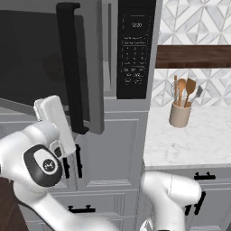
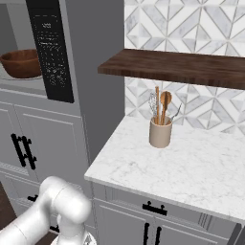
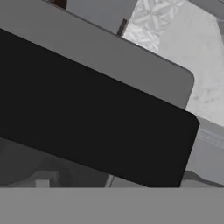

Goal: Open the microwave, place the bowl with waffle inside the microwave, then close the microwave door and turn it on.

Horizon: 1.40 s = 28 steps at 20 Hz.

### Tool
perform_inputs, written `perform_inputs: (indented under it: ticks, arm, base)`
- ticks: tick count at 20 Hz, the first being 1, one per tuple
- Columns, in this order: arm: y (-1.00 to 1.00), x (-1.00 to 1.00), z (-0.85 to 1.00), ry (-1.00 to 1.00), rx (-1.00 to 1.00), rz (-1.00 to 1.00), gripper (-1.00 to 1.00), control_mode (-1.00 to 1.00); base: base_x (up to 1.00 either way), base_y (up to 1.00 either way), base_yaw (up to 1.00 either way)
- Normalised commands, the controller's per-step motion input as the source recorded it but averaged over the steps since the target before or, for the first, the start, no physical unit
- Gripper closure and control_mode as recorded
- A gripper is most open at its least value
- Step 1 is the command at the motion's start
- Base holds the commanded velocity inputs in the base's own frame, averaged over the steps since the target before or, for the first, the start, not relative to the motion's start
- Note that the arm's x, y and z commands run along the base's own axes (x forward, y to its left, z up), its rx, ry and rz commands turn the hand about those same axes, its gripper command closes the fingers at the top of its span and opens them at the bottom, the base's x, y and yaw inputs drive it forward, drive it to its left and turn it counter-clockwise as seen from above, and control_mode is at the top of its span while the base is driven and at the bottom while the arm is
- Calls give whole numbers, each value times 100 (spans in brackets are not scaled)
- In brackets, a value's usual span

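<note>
The bowl [image 2: 20,63] sits inside the microwave [image 2: 50,52] cavity, left of the black keypad; the microwave door [image 1: 49,63] stands partly swung out, its black bar handle [image 1: 72,67] upright; my hand view looks at the handle. I cannot tell whether my fingers are open or closed; a utensil crock [image 2: 160,131] stands well apart on the marble tabletop [image 2: 191,167].

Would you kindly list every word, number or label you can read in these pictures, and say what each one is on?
"12:00", or so it seems, faint: the small display at the top of the keypad panel of the microwave.
Keypad button labels below it: too small and blurred to read in either base view.
Utensil crock, cabinets and the bowl: no text.
</note>
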Motion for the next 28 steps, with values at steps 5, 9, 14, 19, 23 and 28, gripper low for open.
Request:
perform_inputs:
  ticks: [5, 9, 14, 19, 23, 28]
  arm:
    - [-26, 17, 31, 28, 25, 0, -100, -100]
    - [-62, 40, 17, 20, 19, 4, -100, -100]
    - [-56, 62, 0, 7, 15, 7, -100, -100]
    - [-22, 81, 0, 0, 15, 7, -100, -100]
    - [0, 84, 0, 0, 17, 7, -100, -100]
    - [8, 68, 0, 0, 13, 3, -100, -100]
  base:
    - [0, 0, 0]
    - [0, 0, 0]
    - [0, 0, 0]
    - [0, 0, 0]
    - [0, 0, 0]
    - [0, 0, 0]
